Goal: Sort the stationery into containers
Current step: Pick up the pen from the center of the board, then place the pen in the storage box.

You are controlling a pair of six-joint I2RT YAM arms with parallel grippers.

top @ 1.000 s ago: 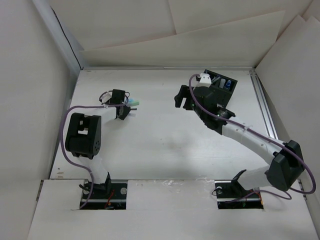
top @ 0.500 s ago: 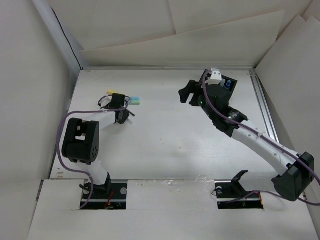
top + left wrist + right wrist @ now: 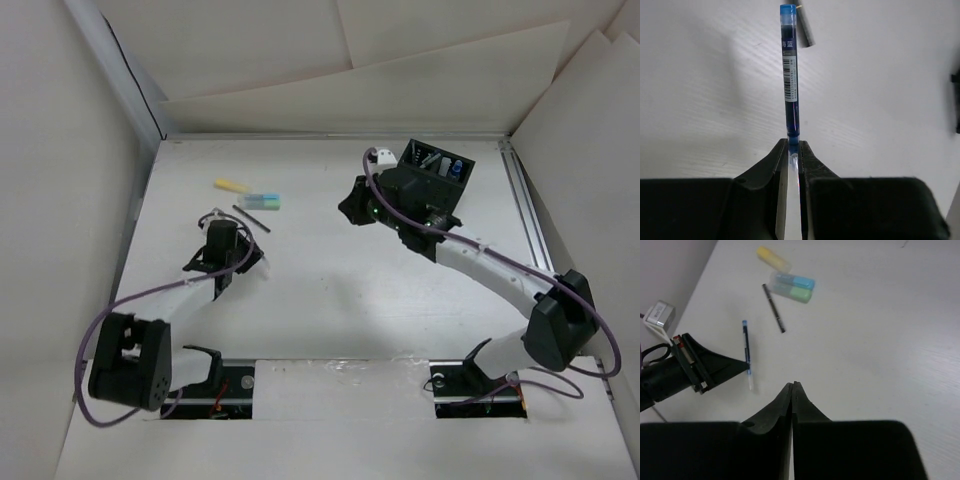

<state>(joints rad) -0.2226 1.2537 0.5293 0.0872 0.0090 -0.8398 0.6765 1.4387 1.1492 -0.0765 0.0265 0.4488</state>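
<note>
The table (image 3: 330,290) is my sorting ground. The organiser box (image 3: 440,153) stands at its far right, just behind my right arm, so everything has to travel that way. My right gripper (image 3: 791,386) is pinched together on nothing, fingers touching. I judge it is simply waiting near the box.

My left gripper (image 3: 793,146) is clamped on the blue pen (image 3: 791,75) by its pale end, with most of the barrel sticking out ahead. That should leave plenty of length to drop into a compartment.

Far left lie the yellow highlighter (image 3: 773,259), then the light-blue highlighter (image 3: 792,280) and green highlighter (image 3: 792,291) touching side by side. A thin dark pen (image 3: 773,307) lies just beside them. None is sorted yet.

My right arm masks much of the box, so I cannot tell what sits in which compartment. Nor can I tell whether the blue pen is clear of the table.
</note>
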